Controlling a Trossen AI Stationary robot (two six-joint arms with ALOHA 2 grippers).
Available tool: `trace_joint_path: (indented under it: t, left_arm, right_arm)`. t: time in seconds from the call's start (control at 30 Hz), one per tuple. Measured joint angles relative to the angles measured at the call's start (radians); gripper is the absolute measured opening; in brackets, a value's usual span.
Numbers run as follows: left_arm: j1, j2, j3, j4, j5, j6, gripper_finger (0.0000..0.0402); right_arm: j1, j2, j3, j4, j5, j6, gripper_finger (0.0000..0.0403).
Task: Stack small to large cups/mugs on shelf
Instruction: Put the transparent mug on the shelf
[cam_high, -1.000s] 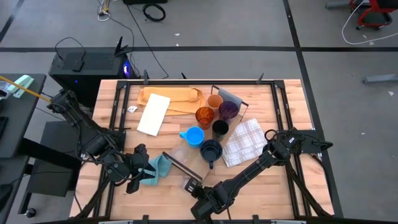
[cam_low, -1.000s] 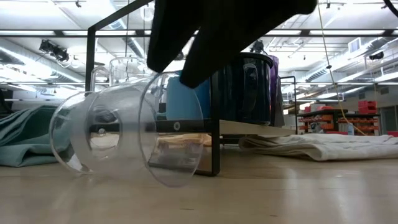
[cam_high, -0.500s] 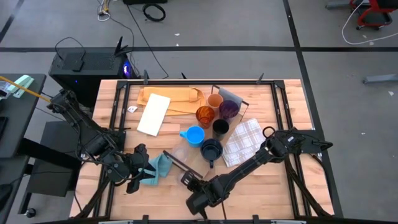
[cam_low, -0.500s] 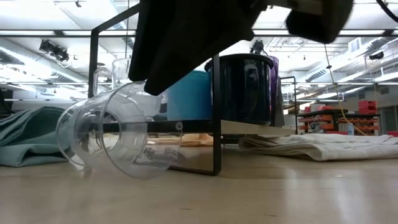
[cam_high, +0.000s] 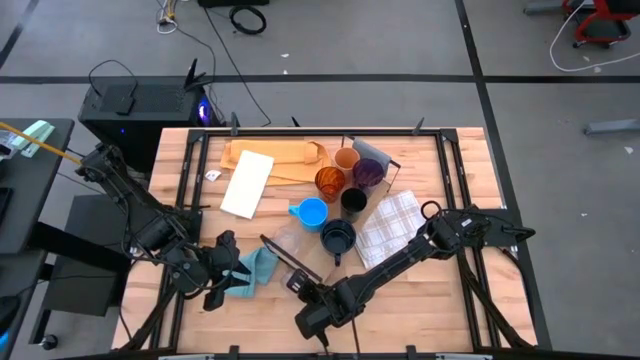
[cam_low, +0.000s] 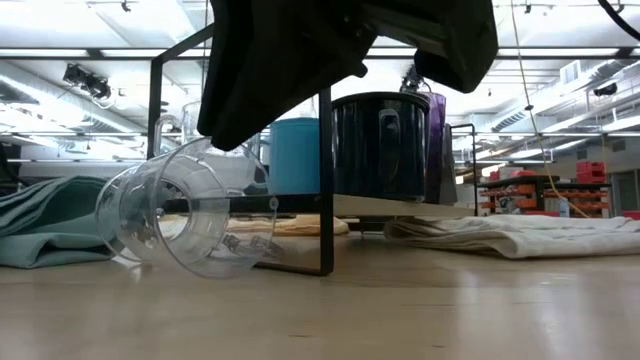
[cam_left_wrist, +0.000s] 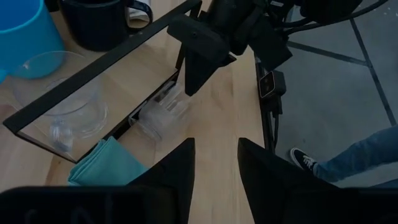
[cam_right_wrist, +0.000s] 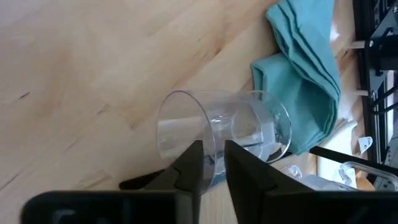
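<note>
Room: grey floor with dark seams surrounds your table; a black box (cam_high: 140, 108) with a blue light and loose cables sits beyond the far edge, and the low view shows rows of ceiling lights.
Surface: you work on a light wood table (cam_high: 450, 300) inside a black frame.
Cloths: a teal cloth (cam_high: 250, 272) lies bunched near the left arm; a white checked cloth (cam_high: 392, 228) lies right of the mugs; a tan paper sheet (cam_high: 280, 158) sits at the far side under a white board (cam_high: 247, 184).
Shelf: the shelf (cam_low: 330, 205) stands under the mugs, its black end frame rising in the low view.
Cups: tan cup (cam_high: 346, 161), amber cup (cam_high: 330, 185), purple tumbler (cam_high: 367, 176), black cup (cam_high: 353, 205), light blue mug (cam_high: 312, 215) and dark mug (cam_high: 338, 238) cluster mid-table.
Clear cup: the clear cup (cam_right_wrist: 217, 134) lies on its side just by the teal cloth.
Right gripper: your right gripper (cam_right_wrist: 211, 163) is closing on the clear cup's rim, one finger either side of the wall.
Left gripper: your left gripper (cam_left_wrist: 214, 165) hangs above the near left of the table, fingers parted, nothing between them.
Person: a trouser leg and shoe (cam_left_wrist: 305, 160) show on the floor.
</note>
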Motion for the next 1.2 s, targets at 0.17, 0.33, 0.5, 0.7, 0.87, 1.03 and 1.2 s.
trace_joint_path:
  t: [0.17, 0.33, 0.5, 0.7, 0.87, 1.03, 1.2]
  left_arm:
    - [0.0, 0.0, 0.0, 0.0, -0.001, 0.002, 0.0124]
    - [0.0, 0.0, 0.0, 0.0, -0.008, 0.002, 0.0127]
    - [0.0, 0.0, 0.0, 0.0, -0.008, 0.002, 0.0129]
    - [0.0, 0.0, 0.0, 0.0, -0.008, -0.001, 0.0124]
    - [0.0, 0.0, 0.0, 0.0, -0.016, -0.001, 0.013]
    - [0.0, 0.0, 0.0, 0.0, -0.027, -0.001, 0.0126]
    - [0.0, 0.0, 0.0, 0.0, -0.027, -0.009, 0.0125]
  right_arm:
    - [0.004, 0.0, 0.0, 0.002, 0.003, 0.004, 0.0009]
    - [0.002, 0.0, 0.0, 0.004, 0.003, 0.035, 0.0009]
    - [0.01, 0.0, 0.0, 0.003, 0.034, 0.037, 0.0004]
    - [0.036, 0.002, 0.026, -0.011, 0.037, 0.041, 0.0017]
    - [0.085, 0.002, 0.097, 0.016, 0.119, -0.031, 0.0029]
    - [0.106, 0.002, 0.167, -0.006, 0.126, -0.014, 0.0009]
    - [0.095, 0.001, 0.17, -0.085, -0.021, 0.163, 0.0045]
